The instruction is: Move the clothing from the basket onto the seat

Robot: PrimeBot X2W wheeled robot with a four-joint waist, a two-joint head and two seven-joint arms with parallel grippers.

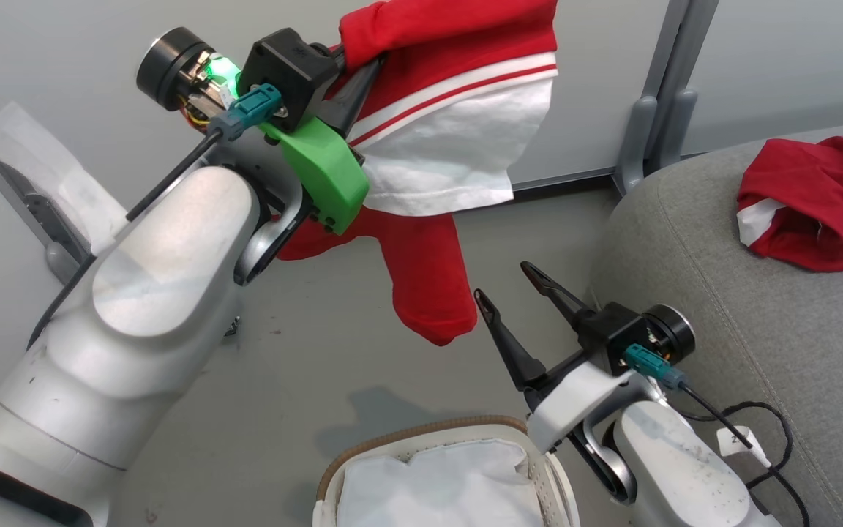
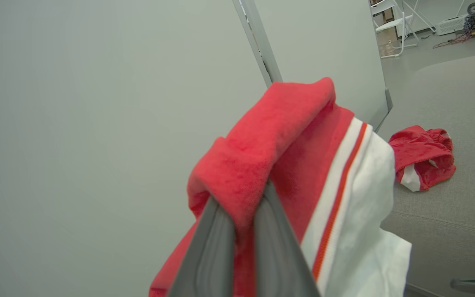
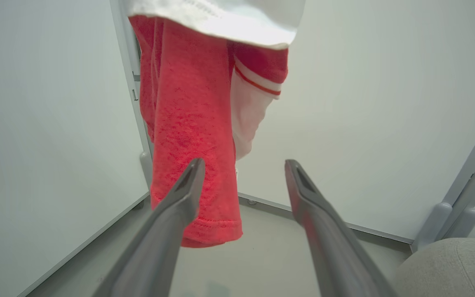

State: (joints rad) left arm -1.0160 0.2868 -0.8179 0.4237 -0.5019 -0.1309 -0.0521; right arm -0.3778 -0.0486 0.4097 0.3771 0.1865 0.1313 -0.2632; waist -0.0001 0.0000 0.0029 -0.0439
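Your inventory: grey seat, holding one crumpled red garment with white trim. Grey floor, holding the basket beside the seat.

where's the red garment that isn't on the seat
Upper middle of head view: the red garment hangs from the shut left pincer over the floor, left of the seat.

There were two pieces of red, white-trimmed clothing, a first garment and a second garment; one basket; one grey seat; and two grippers, left gripper and right gripper.
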